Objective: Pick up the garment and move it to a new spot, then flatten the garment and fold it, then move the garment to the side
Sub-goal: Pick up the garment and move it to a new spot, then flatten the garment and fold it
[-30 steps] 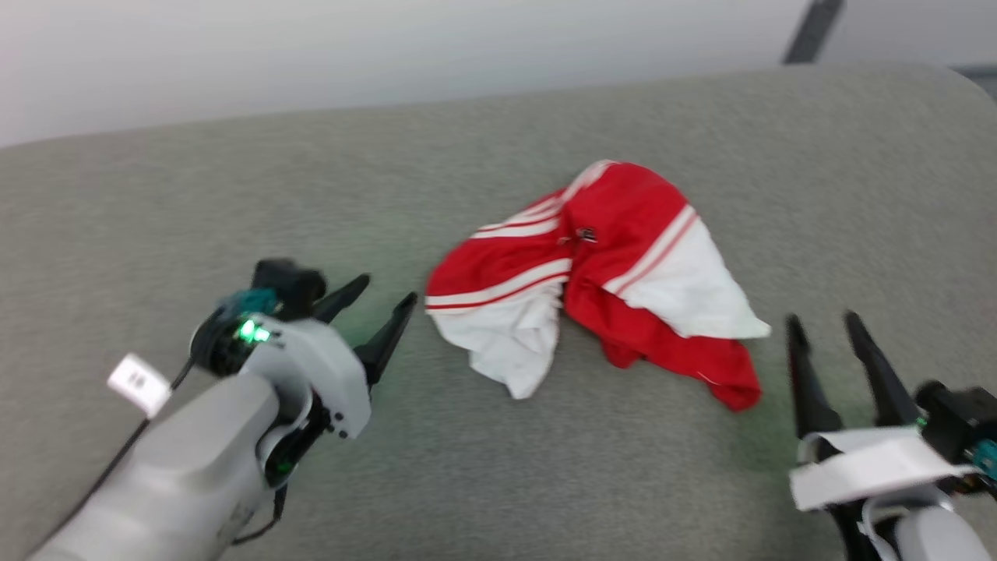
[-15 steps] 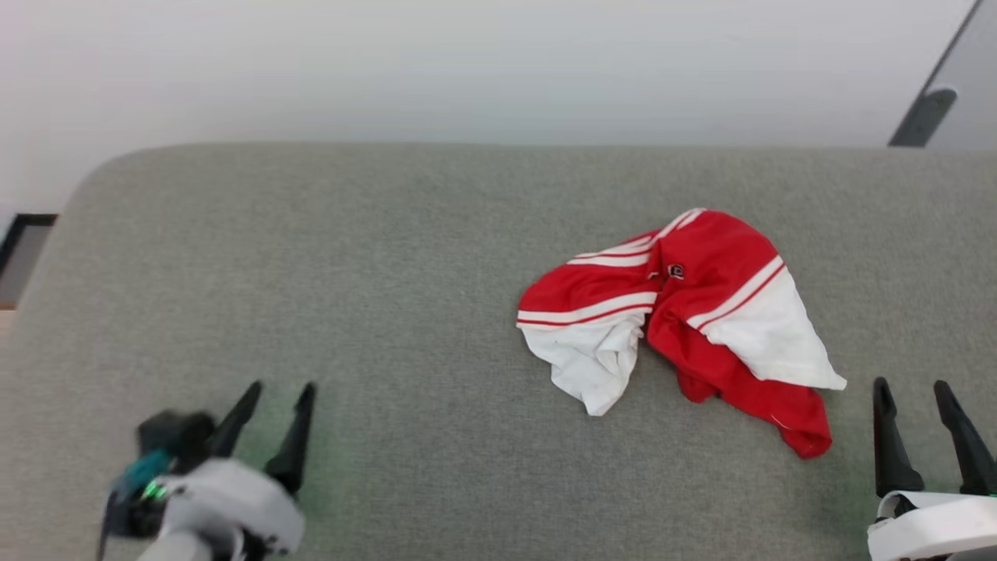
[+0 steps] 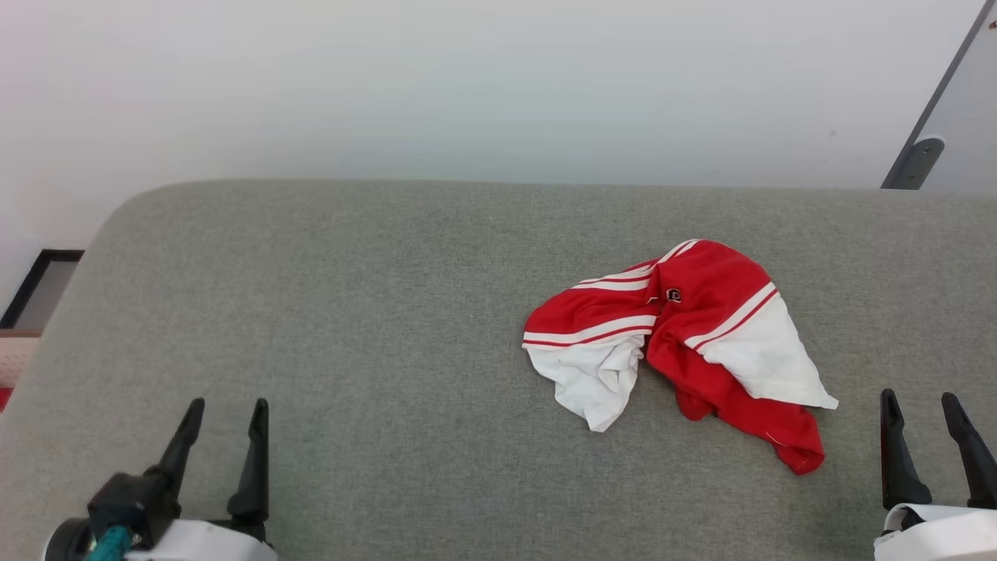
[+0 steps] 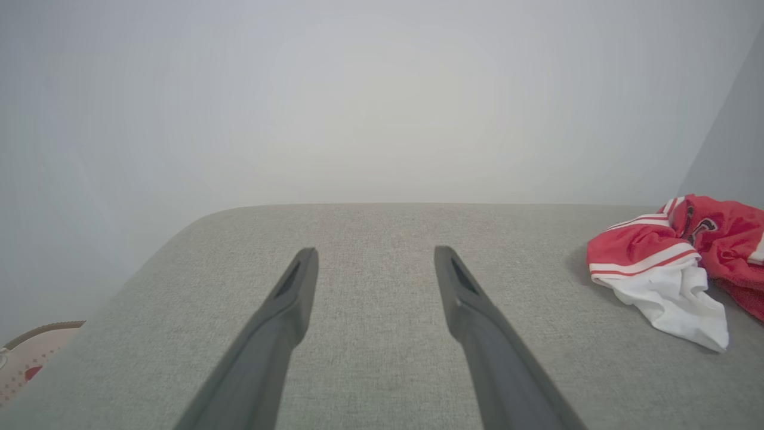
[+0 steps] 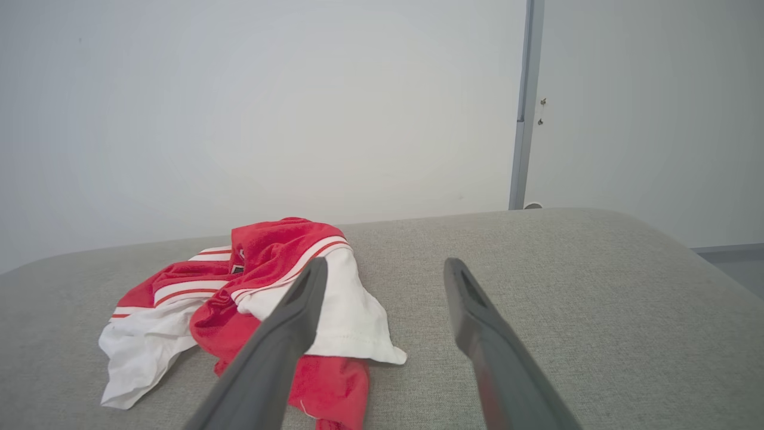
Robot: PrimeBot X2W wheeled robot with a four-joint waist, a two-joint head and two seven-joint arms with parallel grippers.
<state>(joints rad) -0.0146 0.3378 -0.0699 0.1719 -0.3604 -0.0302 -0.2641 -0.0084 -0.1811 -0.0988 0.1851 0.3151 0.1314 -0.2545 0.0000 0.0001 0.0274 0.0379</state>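
**Crumpled jersey, both grippers empty**

The garment [image 3: 701, 312] lies in a rumpled red heap around 3 o'clock on the nubby grey cushion [image 3: 350, 312], with its white panels flopped out. The left gripper [image 3: 227, 403] is at 7 and the right gripper [image 3: 917, 396] at 5, tapered fingers spread, holding nothing.

shirt [image 3: 709, 273]: red, white sleeve panels, white-and-red stripe trim, small dark logo | surface [image 3: 350, 351]: grey flecked weave | wall [image 3: 467, 78]: plain off-white | left gripper [image 3: 227, 405], right gripper [image 3: 917, 397]: black, white casings
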